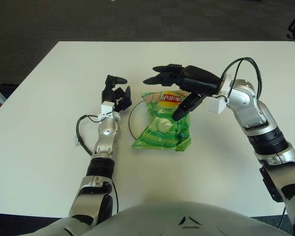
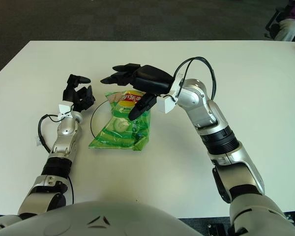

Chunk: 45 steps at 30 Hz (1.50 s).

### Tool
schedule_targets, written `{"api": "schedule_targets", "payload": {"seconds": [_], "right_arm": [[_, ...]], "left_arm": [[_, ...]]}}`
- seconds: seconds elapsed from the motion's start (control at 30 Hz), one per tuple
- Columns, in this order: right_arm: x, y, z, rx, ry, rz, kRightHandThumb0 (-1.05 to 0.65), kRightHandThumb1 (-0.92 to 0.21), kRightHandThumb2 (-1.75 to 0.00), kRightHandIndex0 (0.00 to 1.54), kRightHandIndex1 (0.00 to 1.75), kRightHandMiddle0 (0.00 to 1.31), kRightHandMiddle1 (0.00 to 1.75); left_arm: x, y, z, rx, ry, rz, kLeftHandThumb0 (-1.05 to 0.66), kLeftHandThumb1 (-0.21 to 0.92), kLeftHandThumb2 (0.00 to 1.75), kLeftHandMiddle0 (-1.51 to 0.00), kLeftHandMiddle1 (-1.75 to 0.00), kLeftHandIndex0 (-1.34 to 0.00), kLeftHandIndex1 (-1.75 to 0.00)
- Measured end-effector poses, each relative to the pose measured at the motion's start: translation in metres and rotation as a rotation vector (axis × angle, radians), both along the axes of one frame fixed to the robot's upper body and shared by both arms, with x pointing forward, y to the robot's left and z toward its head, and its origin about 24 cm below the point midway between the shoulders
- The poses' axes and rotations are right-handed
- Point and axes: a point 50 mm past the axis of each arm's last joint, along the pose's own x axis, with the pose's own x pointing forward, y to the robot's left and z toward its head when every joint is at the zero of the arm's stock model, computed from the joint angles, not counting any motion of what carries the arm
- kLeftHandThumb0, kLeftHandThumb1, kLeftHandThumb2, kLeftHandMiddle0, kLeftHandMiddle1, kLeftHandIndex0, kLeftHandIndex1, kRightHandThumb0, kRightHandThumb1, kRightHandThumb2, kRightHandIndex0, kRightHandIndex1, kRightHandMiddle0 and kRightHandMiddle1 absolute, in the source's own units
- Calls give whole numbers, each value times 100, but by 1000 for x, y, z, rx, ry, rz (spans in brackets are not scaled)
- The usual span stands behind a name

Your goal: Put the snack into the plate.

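A green snack bag (image 1: 163,125) with a yellow and red logo lies flat across the plate (image 1: 132,118), covering most of it; only the plate's dark left rim shows. My right hand (image 1: 174,86) hovers just above the bag's top end with its fingers spread and holding nothing; the thumb (image 1: 183,109) points down toward the bag. To the left of the plate is my left hand (image 1: 115,93), fingers raised and loosely apart, empty.
Everything stands on a white table (image 1: 44,147) with dark floor beyond its far edge. A thin black cable (image 1: 79,129) loops beside my left forearm. Another cable arcs over my right wrist (image 1: 241,66).
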Motion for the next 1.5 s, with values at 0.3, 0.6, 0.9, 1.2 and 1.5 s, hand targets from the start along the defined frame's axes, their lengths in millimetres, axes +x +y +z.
{"api": "schedule_targets", "payload": {"seconds": [0.3, 0.6, 0.9, 1.2, 1.5], "right_arm": [[4, -7, 4, 2, 7, -33, -31, -92, -7, 4, 0, 19, 0], [13, -28, 25, 20, -60, -124, -32, -92, -11, 9, 1, 21, 2], [23, -59, 35, 72, -116, -334, -29, -92, -6, 12, 1, 24, 2], [35, -80, 17, 115, -140, -500, -36, -92, -8, 26, 2, 33, 4], [34, -110, 7, 313, -6, -601, -34, -92, -7, 30, 1, 36, 4]], "left_arm": [[-1, -1, 0, -24, -6, -3, -37, 72, 79, -95, -175, -33, -175], [-1, -1, -1, -22, -8, -2, -37, 71, 80, -91, -175, -33, -175], [-2, 0, -4, -19, -4, 4, -38, 70, 80, -89, -175, -34, -175], [-2, 2, -8, -11, 6, 6, -38, 70, 81, -89, -175, -34, -175], [-1, 4, -8, -6, 0, 9, -38, 70, 82, -89, -175, -34, -175]]}}
